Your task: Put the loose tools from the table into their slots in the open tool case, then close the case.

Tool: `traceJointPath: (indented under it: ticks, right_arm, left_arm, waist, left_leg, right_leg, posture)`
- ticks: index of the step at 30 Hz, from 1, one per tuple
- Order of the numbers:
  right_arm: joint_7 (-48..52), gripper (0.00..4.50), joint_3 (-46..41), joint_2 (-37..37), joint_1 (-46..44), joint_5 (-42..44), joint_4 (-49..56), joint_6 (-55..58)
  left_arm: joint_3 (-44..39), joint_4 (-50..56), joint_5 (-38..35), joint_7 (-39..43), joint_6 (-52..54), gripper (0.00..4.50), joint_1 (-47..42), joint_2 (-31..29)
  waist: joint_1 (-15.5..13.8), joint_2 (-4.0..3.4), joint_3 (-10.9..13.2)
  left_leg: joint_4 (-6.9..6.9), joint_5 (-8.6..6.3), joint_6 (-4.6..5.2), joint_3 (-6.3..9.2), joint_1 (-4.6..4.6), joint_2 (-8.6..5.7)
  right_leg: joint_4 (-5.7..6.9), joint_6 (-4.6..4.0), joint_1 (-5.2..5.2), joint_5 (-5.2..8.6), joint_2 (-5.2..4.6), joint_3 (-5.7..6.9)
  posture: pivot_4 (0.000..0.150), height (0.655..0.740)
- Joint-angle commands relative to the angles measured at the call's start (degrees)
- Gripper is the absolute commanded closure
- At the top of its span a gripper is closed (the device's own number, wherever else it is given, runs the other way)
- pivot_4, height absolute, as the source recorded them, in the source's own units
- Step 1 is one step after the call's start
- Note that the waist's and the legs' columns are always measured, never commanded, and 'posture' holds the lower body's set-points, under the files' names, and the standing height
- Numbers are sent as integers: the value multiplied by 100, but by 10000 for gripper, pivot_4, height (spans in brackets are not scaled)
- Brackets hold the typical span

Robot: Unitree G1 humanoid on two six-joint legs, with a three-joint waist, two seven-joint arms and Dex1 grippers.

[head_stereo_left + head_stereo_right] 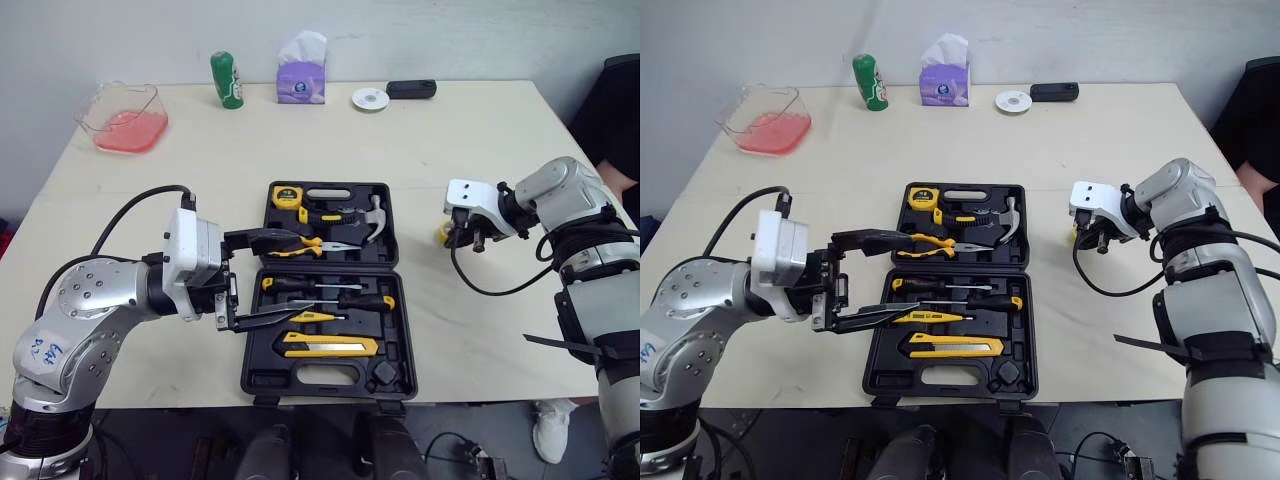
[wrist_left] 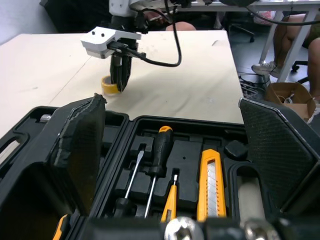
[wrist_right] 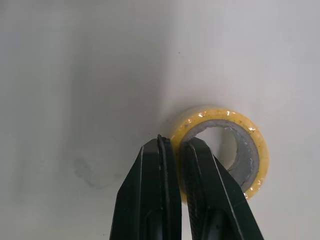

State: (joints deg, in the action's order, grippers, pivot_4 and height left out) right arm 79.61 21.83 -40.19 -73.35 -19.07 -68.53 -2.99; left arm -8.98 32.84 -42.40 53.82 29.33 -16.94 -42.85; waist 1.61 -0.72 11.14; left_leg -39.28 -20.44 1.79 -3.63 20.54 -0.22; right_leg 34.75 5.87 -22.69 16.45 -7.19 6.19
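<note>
The black tool case (image 1: 408, 340) lies open at the table's front centre. It holds a tape measure (image 1: 287, 195), a hammer (image 1: 372, 218), pliers (image 1: 300, 245), screwdrivers (image 1: 330, 290) and a yellow utility knife (image 1: 330, 346). My left gripper (image 1: 305, 277) hovers open over the case's left side, one finger above each half, with nothing between them. To the right of the case a small yellow tape roll (image 1: 442, 234) rests on the table. My right gripper (image 3: 175, 142) points down onto it, shut on the roll's wall (image 3: 215, 114), with one finger inside the ring and one outside.
At the table's back stand a clear container with pink contents (image 1: 125, 120), a green can (image 1: 227, 79), a tissue box (image 1: 301, 75), a white disc (image 1: 370, 98) and a black device (image 1: 411, 88). A seated person's legs (image 2: 300, 30) show beyond the table.
</note>
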Motion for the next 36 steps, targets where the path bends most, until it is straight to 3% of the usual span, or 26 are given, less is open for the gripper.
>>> traceJointPath:
  ticks: [1, 4, 10, 14, 19, 23, 27, 36]
  right_arm:
    - [626, 44258, -306, -330, -34, 332, 644, -226]
    - [1115, 44258, -443, -483, 160, 848, 1468, -10]
    - [1289, 44258, 186, -1674, 1405, 3322, 5481, 1558]
    - [1289, 44258, 79, -1940, 2130, 3967, 7318, 2327]
    - [1165, 44258, -12, -1998, 2849, 4408, 8800, 2933]
    - [1085, 44258, 73, -1963, 3201, 4363, 9323, 3047]
    - [986, 44258, 216, -1892, 3510, 4146, 9567, 2996]
    - [950, 44258, 555, -1828, 4050, 3346, 9486, 2501]
  left_arm:
    - [-68, -19, 7, 381, -273, 0, 67, -149]
    - [-83, -124, 95, 631, -499, 0, 165, -192]
    - [-8, -409, 630, 1064, -1131, 0, 574, -303]
    - [112, -528, 799, 1157, -1390, 0, 687, -249]
    - [159, -574, 978, 1312, -1890, 0, 1021, -132]
    - [188, -402, 902, 1358, -1733, 0, 1389, -252]
    - [367, -478, 1534, 1464, -2406, 0, 1630, -287]
    - [413, -270, 1377, 1314, -2122, 0, 2061, -300]
  waist:
    - [1, 0, 0]
    - [1, 0, 0]
    - [-22, -1, 1]
    - [-35, 1, 0]
    - [-56, 1, 0]
    - [-77, 2, 0]
    - [-138, 2, -1]
    - [-157, 6, -3]
  left_leg:
    - [0, 0, 0, 0, 0, 0]
    - [0, 0, 0, 0, 0, 1]
    - [1, -2, -4, 6, 3, 6]
    - [-9, -4, -4, 5, 2, 5]
    - [-11, -8, -3, 8, 3, 5]
    - [-10, -10, 0, 8, 5, 4]
    - [-15, -10, 1, 8, 1, 4]
    - [-15, -12, 5, 8, 2, 3]
  right_leg:
    - [0, 0, 0, 0, 0, 0]
    - [-1, 0, 0, 0, 4, -1]
    - [-3, -2, -4, 1, -11, 7]
    - [0, -1, 0, 1, -15, 14]
    - [1, -1, 0, 1, -23, 8]
    - [-4, -1, 0, 0, -25, 9]
    - [-2, -1, 1, 1, -26, 7]
    - [-3, -1, 3, 1, -28, 8]
  posture:
    - [1500, 7400]
    - [1500, 7400]
    - [1500, 7400]
    - [1500, 7400]
    - [1500, 7400]
    - [1500, 7400]
    - [1500, 7400]
    - [1500, 7400]
